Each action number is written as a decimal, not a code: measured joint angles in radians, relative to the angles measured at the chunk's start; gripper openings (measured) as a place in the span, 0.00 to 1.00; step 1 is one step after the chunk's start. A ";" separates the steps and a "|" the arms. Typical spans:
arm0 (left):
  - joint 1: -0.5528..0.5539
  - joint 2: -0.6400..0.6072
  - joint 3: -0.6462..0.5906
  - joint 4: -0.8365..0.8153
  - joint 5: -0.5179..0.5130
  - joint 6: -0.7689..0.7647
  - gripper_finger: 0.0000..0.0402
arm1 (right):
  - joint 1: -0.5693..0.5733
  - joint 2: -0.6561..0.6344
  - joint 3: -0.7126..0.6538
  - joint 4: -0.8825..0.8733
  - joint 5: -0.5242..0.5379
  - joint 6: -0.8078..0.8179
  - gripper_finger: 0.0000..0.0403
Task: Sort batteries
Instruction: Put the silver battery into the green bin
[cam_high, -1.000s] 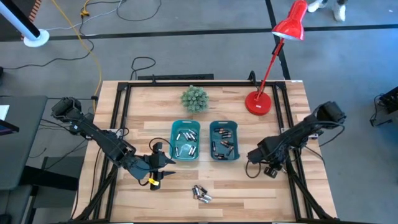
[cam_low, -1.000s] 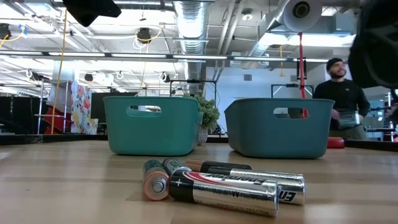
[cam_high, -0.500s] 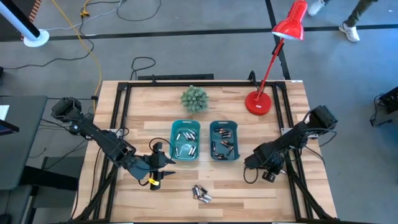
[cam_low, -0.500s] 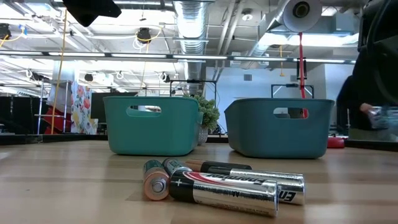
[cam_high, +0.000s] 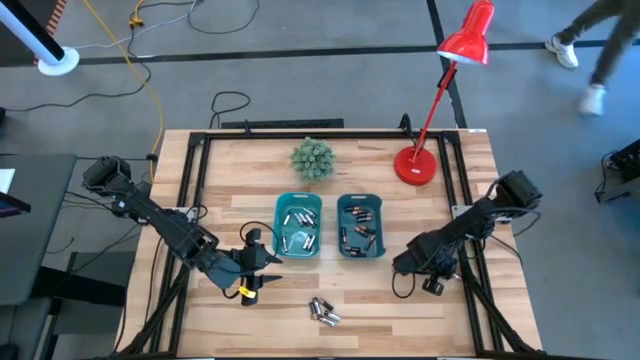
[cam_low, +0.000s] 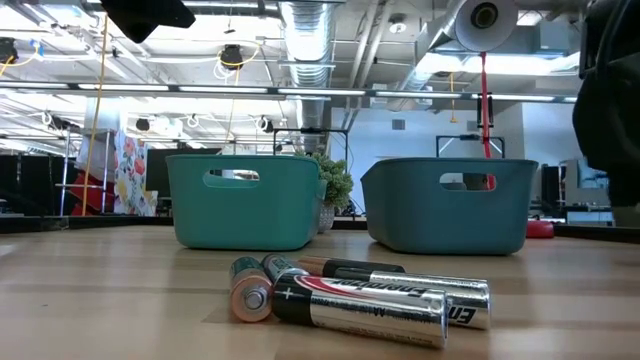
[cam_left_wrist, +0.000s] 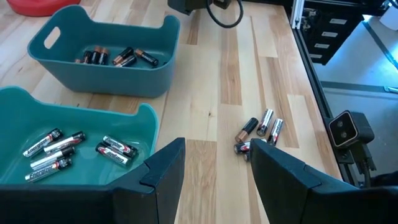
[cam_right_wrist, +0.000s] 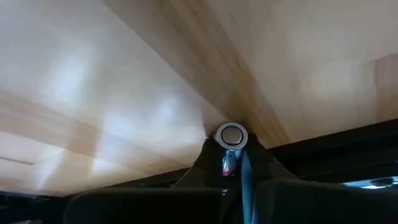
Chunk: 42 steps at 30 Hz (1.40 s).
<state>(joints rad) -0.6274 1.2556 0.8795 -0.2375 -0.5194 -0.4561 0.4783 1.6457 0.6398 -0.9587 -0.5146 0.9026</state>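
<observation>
Two teal bins stand mid-table, the left bin (cam_high: 298, 226) and the right bin (cam_high: 360, 226), each with several batteries lying inside. A few loose batteries (cam_high: 323, 311) (cam_left_wrist: 258, 132) (cam_low: 350, 295) lie on their sides on the wood near the table's front edge. My left gripper (cam_high: 258, 263) (cam_left_wrist: 214, 180) hovers open left of the bins, with nothing between its fingers. My right gripper (cam_high: 402, 266) (cam_right_wrist: 231, 155) is low over the table, right of the right bin, shut on a single battery (cam_right_wrist: 231, 135). My right gripper pinches the battery between its two fingertips (cam_right_wrist: 208, 155). The battery lies across the fingertips, and its round silver end (cam_right_wrist: 231, 134) faces my wrist camera. The fingers slant down at the table. Whether the battery touches the wood, I cannot tell.
A red desk lamp (cam_high: 440, 100) and a small green plant (cam_high: 313, 158) stand at the table's back. Black frame rails (cam_high: 190, 200) run along the table's edges, and a cable loops on the wood beside my right gripper. Bare wood lies between the bins and the loose batteries.
My right gripper has sunk toward the table and shifted a little toward its near left. My left arm has kept still. A person beyond the table's far right has walked on.
</observation>
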 joint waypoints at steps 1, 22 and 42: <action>0.000 0.000 0.000 0.000 0.000 0.000 0.44 | 0.002 -0.006 0.008 -0.020 0.016 -0.005 0.04; 0.000 0.000 0.000 -0.005 0.000 0.000 0.44 | 0.014 -0.495 0.442 -0.305 0.697 0.345 0.04; 0.000 0.000 0.000 -0.005 0.000 0.000 0.44 | -0.417 0.126 1.050 0.130 0.708 -0.458 0.04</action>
<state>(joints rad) -0.6277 1.2556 0.8791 -0.2428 -0.5194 -0.4561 0.0612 1.7721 1.6893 -0.8289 0.1936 0.4450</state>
